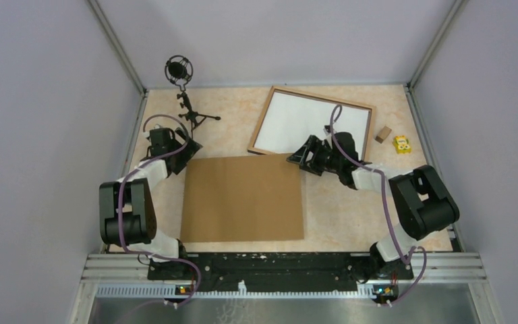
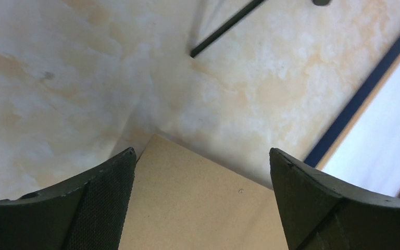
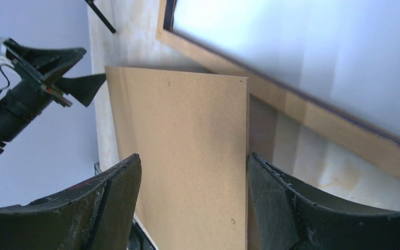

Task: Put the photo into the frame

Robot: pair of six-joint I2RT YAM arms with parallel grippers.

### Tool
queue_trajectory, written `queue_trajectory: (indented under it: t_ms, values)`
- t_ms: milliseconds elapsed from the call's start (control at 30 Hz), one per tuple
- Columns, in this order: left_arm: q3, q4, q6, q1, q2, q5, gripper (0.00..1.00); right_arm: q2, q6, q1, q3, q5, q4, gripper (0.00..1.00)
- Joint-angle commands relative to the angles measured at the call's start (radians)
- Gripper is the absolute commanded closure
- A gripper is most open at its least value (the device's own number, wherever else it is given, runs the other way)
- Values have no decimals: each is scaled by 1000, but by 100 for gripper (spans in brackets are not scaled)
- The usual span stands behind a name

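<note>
Currently left gripper [image 1: 190, 148] and right gripper [image 1: 295, 159] hold up the far corners of the brown backing board [image 1: 243, 199]. Thin light-wood rectangular frame [image 1: 324, 97] lies beyond, white sheet [image 1: 310, 125] inside. We risk nudging board into frame.

The flat brown rectangular cardboard backing board [image 1: 243, 198] is held up at its far edge over the marbled table [image 1: 351, 216]. Its far left corner is at the left gripper [image 1: 191, 146] and its far right corner at the right gripper [image 1: 294, 159]. Just beyond the right gripper lies the thin-railed rectangular wooden frame [image 1: 324, 97]. Further right are a small wooden block [image 1: 383, 134] and a small yellow block [image 1: 401, 144]. A black microphone tripod [image 1: 187, 111] stands behind the left gripper.
</note>
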Motion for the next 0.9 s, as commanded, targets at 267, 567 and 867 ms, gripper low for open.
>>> queue_trajectory:
  t_ms: [267, 567, 867]
  values:
    - [23, 103, -177, -45, -88, 433, 2, -60, -110, -103, 166, -151, -42, 28]
    - [154, 113, -237, -95, -123, 491, 2, -66, -151, -137, 308, -155, -164, 28]
    - [270, 118, -272, -133, -144, 518, 2, -93, -188, -157, 470, -146, -295, 28]
